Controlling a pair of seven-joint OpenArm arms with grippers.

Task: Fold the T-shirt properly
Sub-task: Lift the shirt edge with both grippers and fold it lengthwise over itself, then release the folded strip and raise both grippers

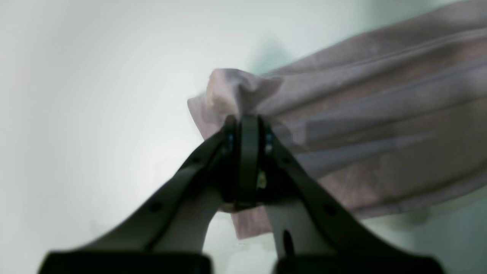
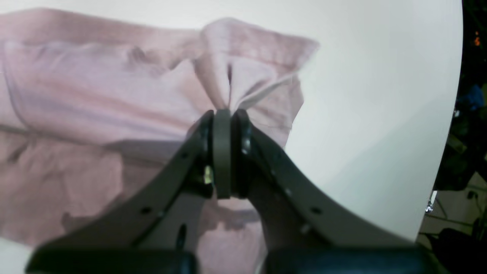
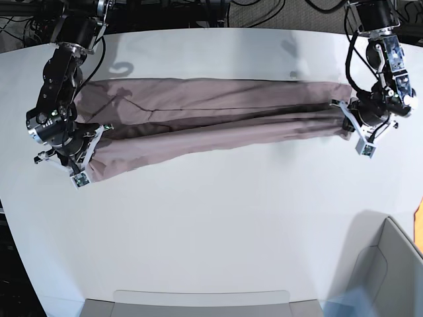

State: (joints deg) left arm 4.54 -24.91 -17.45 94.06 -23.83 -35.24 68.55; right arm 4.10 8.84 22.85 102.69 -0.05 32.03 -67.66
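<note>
The mauve-pink T-shirt (image 3: 218, 115) is stretched into a long, wrinkled band across the far half of the white table (image 3: 218, 231). My left gripper (image 3: 346, 117), on the right of the base view, is shut on one bunched end of the T-shirt. In the left wrist view its jaws (image 1: 247, 121) pinch a gathered corner, and the cloth (image 1: 380, 114) runs off to the right. My right gripper (image 3: 92, 142), on the left of the base view, is shut on the other end. In the right wrist view it (image 2: 224, 113) clamps a puckered fold, and the cloth (image 2: 95, 95) spreads to the left.
A grey bin (image 3: 386, 271) stands at the table's near right corner. A clear tray edge (image 3: 198, 300) lies along the front. The table's curved edge (image 2: 449, 152) is close beside my right gripper, with dark clutter beyond it.
</note>
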